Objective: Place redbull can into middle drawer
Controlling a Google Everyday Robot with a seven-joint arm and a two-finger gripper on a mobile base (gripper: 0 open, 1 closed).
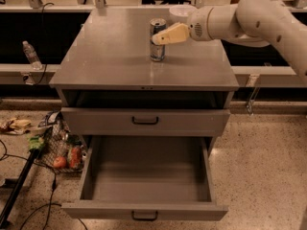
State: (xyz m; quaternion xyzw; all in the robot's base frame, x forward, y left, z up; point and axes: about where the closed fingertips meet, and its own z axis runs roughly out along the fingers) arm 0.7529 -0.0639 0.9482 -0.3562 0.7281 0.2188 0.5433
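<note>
The redbull can (pixel 157 52) stands upright on the grey cabinet top (pixel 115 56), near the middle right. My gripper (pixel 156 40) reaches in from the right on a white arm and sits at the can's upper half, overlapping it in view. Whether it touches the can I cannot tell. The middle drawer (pixel 96 176) is pulled wide open below, an empty deep tray with a small black handle (pixel 145 216) on its front. The drawer front above it (pixel 192 121) is slightly open.
A white bowl (pixel 180 11) sits at the back of the cabinet top, partly behind my arm. A water bottle (pixel 31 54) stands on the left ledge. A mesh basket (pixel 62 150) with produce, cables and a black pole (pixel 17 193) lie on the floor at left.
</note>
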